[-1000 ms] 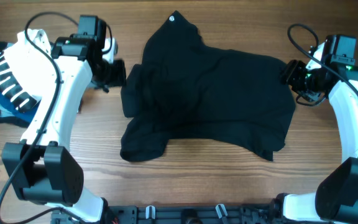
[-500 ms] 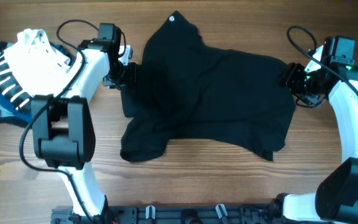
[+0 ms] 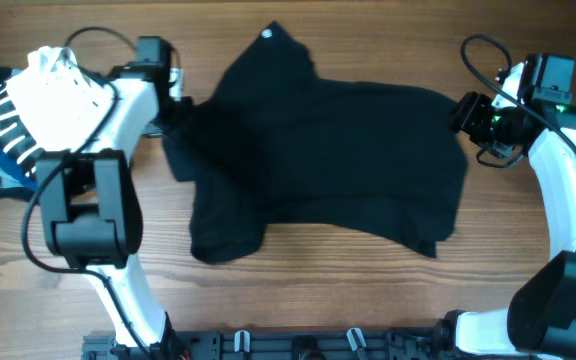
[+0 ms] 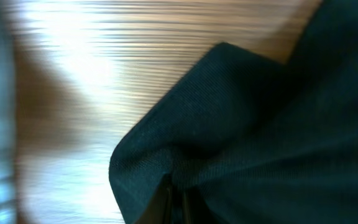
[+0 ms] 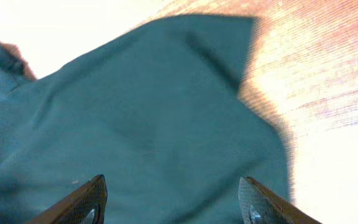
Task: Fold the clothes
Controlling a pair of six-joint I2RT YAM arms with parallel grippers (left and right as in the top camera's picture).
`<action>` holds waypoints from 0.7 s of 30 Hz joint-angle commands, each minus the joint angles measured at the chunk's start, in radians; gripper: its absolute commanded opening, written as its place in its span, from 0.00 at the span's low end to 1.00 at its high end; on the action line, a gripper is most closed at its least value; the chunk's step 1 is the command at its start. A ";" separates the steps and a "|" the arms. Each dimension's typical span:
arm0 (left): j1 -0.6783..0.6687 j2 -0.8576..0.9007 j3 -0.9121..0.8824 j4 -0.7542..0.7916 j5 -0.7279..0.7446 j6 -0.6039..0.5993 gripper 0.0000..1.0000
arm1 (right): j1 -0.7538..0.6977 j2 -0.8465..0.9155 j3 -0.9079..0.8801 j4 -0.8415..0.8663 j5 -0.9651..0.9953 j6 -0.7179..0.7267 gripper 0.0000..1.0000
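Two arms and one garment in play. I am logging from overhead, with twelve o'clock as the far edge of the table (image 3: 318, 275).

Item one: the black T-shirt (image 3: 338, 150) is lying rumpled across the middle of the wood. A narrow part is reaching toward twelve, with a small pale mark (image 3: 266, 34) near its tip. A bunched lobe is trailing toward seven.

Item two: the left gripper (image 3: 175, 110) is sitting at the shirt's ten o'clock edge, its jaws pressed together on a pinch of the black cloth. In the left wrist view, the fabric is gathering into a crease at six o'clock of the frame, right where the jaws are meeting.

Item three: the right gripper (image 3: 465, 114) is hanging at the shirt's two o'clock edge, jaws standing apart and gripping nothing. In its wrist view, I am seeing its two fingers (image 5: 82, 202) spread wide above the cloth.

Item four: at nine o'clock of the table, a navy white-striped garment (image 3: 3, 128) and a white garment (image 3: 50, 66) are lying beside the left arm.
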 commanded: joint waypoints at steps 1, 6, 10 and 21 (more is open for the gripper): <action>0.073 -0.030 0.000 0.005 0.003 -0.064 0.04 | -0.004 0.077 -0.004 0.047 -0.005 -0.080 0.68; 0.087 -0.033 0.000 0.008 0.048 -0.066 0.07 | -0.004 0.196 -0.004 0.148 -0.005 -0.091 0.63; 0.087 -0.060 0.000 0.005 0.097 -0.066 0.36 | -0.003 0.298 -0.004 0.244 -0.027 -0.090 0.55; 0.080 -0.216 0.000 -0.108 0.322 -0.065 0.48 | -0.002 0.473 -0.004 0.579 -0.103 0.085 0.50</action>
